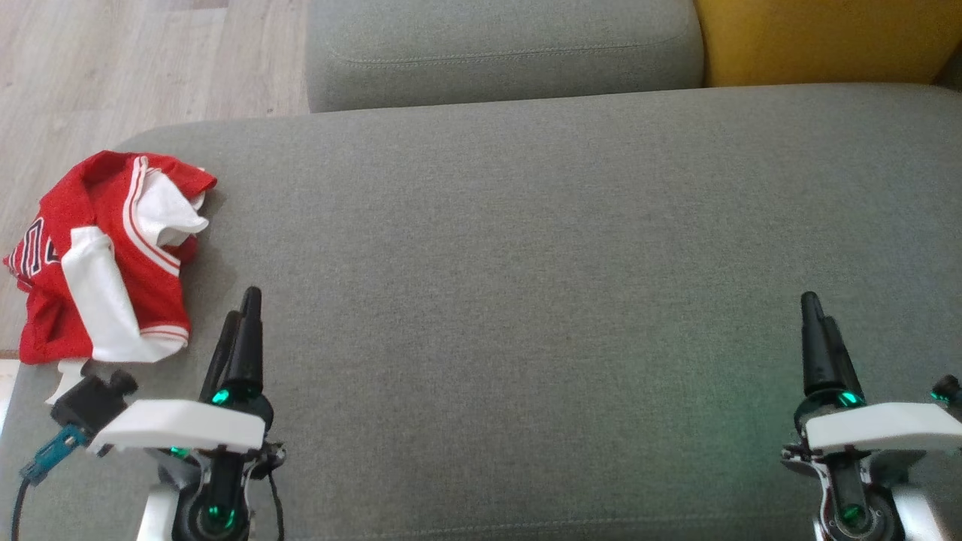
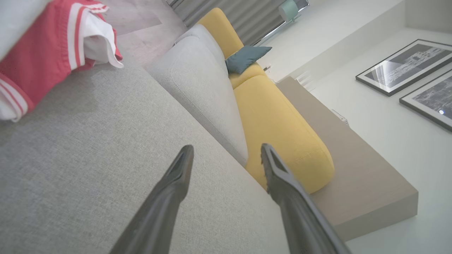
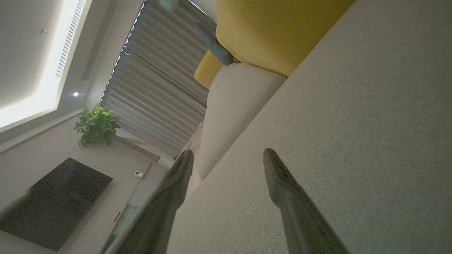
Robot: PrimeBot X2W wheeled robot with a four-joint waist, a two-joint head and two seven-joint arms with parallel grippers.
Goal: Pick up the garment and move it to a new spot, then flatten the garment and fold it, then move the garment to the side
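Nearest, lower left: dark block with a blue-plugged cable (image 1: 79,413), mounted on the left wrist. Garment (image 1: 105,255) — red jersey with white panels and striped trim, crumpled in a heap at the left end of the grey seat cushion (image 1: 526,263). Its outer edge is at or over the cushion's rim beside the wooden floor (image 1: 113,60); not flattened, not folded, not held. Heap looks somewhat longer front-to-back than across, so its long axis runs roughly parallel to the fingers. Left gripper (image 1: 244,304) — fingers pointing away over the cushion, jaws spread, nothing between them; the garment lies just to its left and slightly ahead, near but apart. Behind the seat: grey back cushion (image 1: 503,52), then yellow cushion (image 1: 827,37). Right gripper (image 1: 818,308): lower right, jaws likewise spread and empty, well apart from the garment with the width of the seat between. Assessment: first step not yet begun. Left arm is plainly the nearer, and the reach would call for a swing leftward and a little forward, onto the heap's near right edge.
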